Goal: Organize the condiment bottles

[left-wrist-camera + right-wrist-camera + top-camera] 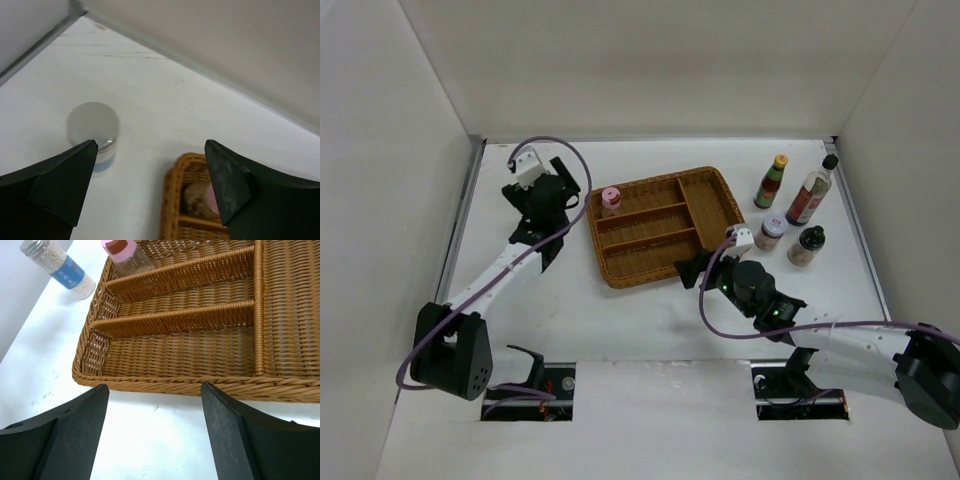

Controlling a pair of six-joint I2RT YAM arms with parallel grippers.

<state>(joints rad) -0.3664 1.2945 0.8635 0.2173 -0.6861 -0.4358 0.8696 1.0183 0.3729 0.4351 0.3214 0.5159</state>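
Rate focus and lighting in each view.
Top external: even light, faint shadows, everything clear. Left wrist: the jar looks soft, its cap washed pale, and the near fingers are dark and featureless. Right wrist: the tray weave is crisp, with no glare.

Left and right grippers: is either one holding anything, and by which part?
Nothing is held. The left gripper is open near the grey-capped blue-label jar; the right gripper is open by the brown wicker divided tray.

table (620,320) | tray (650,272) | grey-capped jar (60,267) | sauce bottle (810,197) | green bottle (771,184) | white-lidded jar (770,234) | shaker (806,246)
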